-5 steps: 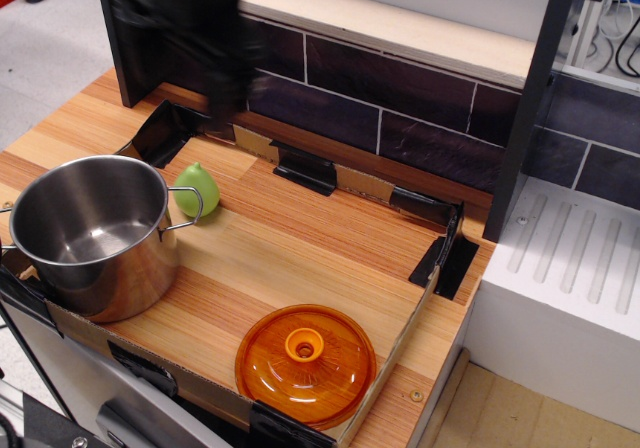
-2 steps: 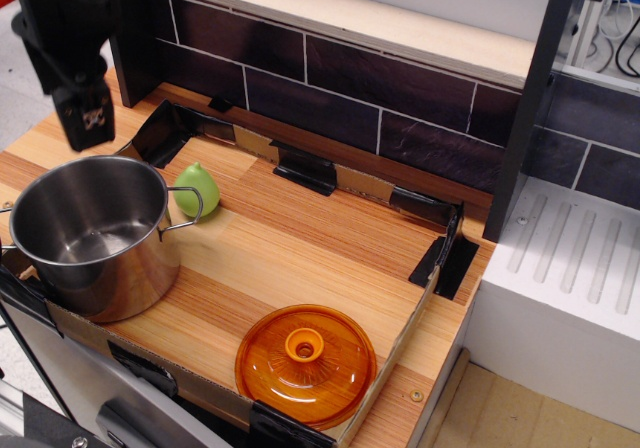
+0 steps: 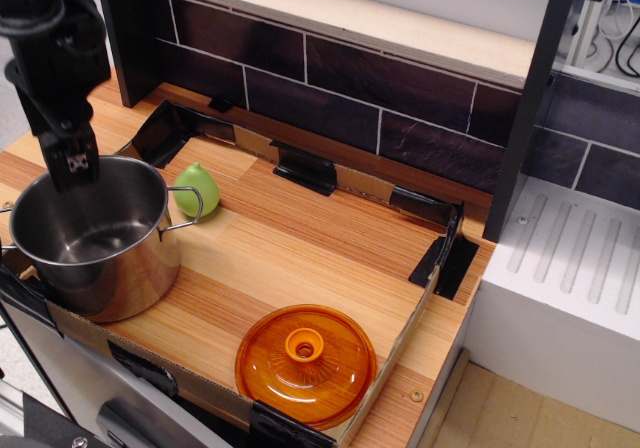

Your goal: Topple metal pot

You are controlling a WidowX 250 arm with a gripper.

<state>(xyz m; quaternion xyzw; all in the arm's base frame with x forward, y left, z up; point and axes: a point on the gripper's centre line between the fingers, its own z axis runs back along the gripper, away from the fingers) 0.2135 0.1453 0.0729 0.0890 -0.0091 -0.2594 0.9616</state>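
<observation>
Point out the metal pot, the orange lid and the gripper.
metal pot [image 3: 120, 268]: the only camera view, on its shiny outer wall.
orange lid [image 3: 335, 378]: same view, on the dome right of the knob.
gripper [image 3: 75, 171]: same view, at its tip over the pot's back rim.

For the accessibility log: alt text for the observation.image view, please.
A dark gripper hangs at the back rim of an upright metal pot on a wooden counter. A green pear-shaped object sits beside the pot, and an orange lid lies near the front edge.
</observation>
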